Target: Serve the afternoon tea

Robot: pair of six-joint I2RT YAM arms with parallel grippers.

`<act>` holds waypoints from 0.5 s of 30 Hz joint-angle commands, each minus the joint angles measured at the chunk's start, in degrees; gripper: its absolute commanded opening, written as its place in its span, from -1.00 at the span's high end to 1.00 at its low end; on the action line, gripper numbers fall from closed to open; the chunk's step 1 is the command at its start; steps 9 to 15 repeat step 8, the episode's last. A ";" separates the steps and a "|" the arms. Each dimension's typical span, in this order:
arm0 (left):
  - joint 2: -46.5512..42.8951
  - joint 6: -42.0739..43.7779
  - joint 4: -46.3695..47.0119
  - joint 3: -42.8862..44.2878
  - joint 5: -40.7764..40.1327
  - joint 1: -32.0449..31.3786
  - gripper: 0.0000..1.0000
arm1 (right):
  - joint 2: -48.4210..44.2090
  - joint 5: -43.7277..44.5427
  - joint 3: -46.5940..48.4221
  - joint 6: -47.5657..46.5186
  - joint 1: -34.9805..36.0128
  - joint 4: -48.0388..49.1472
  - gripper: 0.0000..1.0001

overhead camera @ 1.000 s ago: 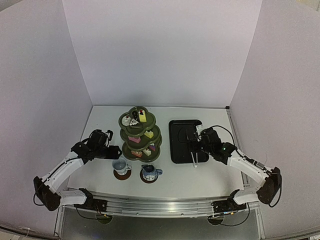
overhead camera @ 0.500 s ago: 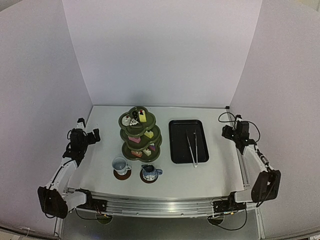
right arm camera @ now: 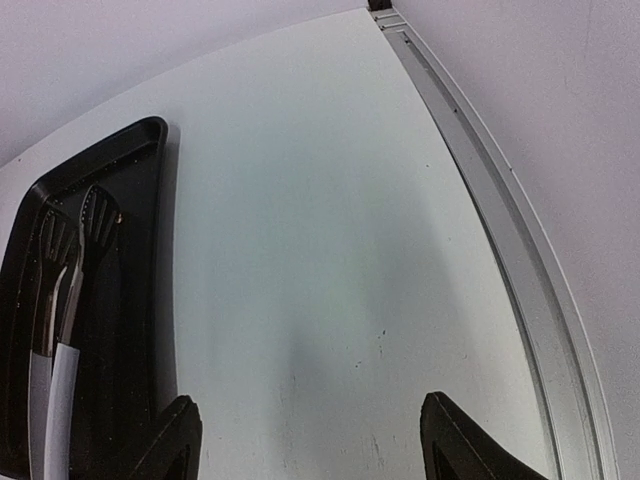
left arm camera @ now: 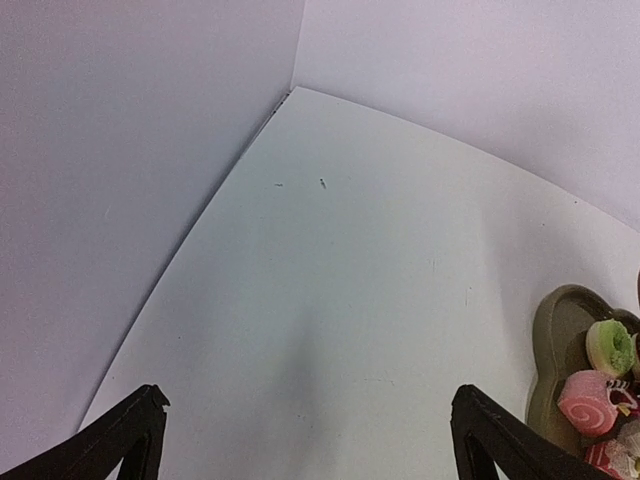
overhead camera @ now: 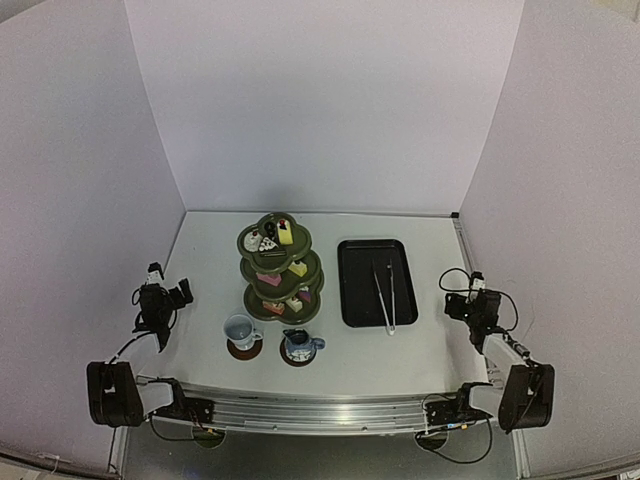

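Stand (overhead camera: 246,243) holds cakes (overhead camera: 286,234); tongs (overhead camera: 386,294) lie in tray (overhead camera: 356,288) beside.

The left arm (overhead camera: 128,352) and right arm (overhead camera: 508,352) are a matched pair. Each has a blocky black base joint, a slim white link beyond it, and a black wrist cluster at the far end. Thin black cables (overhead camera: 441,283) loop loosely off each wrist, and a small white piece tops each cluster. The bases sit by black mounts (overhead camera: 190,408) on a silver rail (overhead camera: 320,412). In the wrist views, the left tool (left arm camera: 312,445) has two matte black fingers (left arm camera: 130,440) with angular, notched tips. The right tool (right arm camera: 312,440) has the same black pair, with rounder and slightly glossy edges.
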 commanded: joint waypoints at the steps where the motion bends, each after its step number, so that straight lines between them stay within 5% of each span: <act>1: -0.34 0.00 0.94 0.33 -4.01 0.30 -0.99 | -0.04 -1.55 -0.17 -2.41 -0.29 6.06 -0.46; 15: 0.61 -0.37 -1.28 1.18 -4.94 0.35 -0.99 | 0.36 -1.59 -0.01 -2.66 -0.29 6.66 -0.46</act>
